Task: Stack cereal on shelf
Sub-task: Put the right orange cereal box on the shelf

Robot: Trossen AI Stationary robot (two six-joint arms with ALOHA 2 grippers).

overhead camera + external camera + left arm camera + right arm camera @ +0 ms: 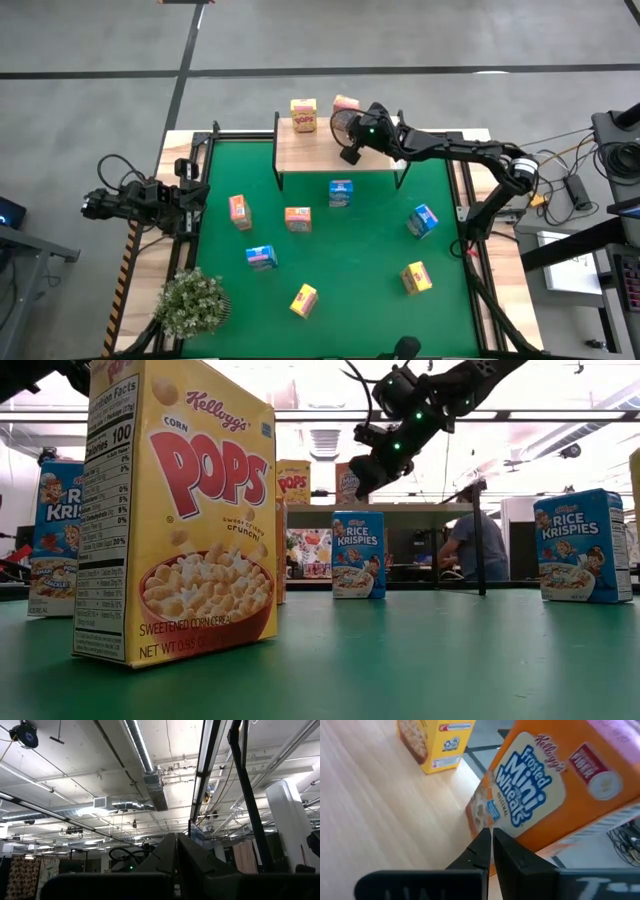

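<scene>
While stacking is barely begun:
On shelf point(310, 150): yellow box point(303, 114), orange box point(346, 103).
On worktop point(340, 265): seven boxes left.
Right tool point(352, 152): clenched, empty, beside orange box.
Left tool point(176, 865): clenched, parked.

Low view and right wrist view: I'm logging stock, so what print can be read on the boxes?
"Kellogg's CORN POPS", "SWEETENED CORN CEREAL": near yellow box.
"RICE KRISPIES": middle blue box, right blue box.
"POPS": far yellow box.
"Kellogg's Frosted Mini Wheats ORIGINAL": orange box.
Yellow shelf box: unreadable in right wrist view.
</scene>
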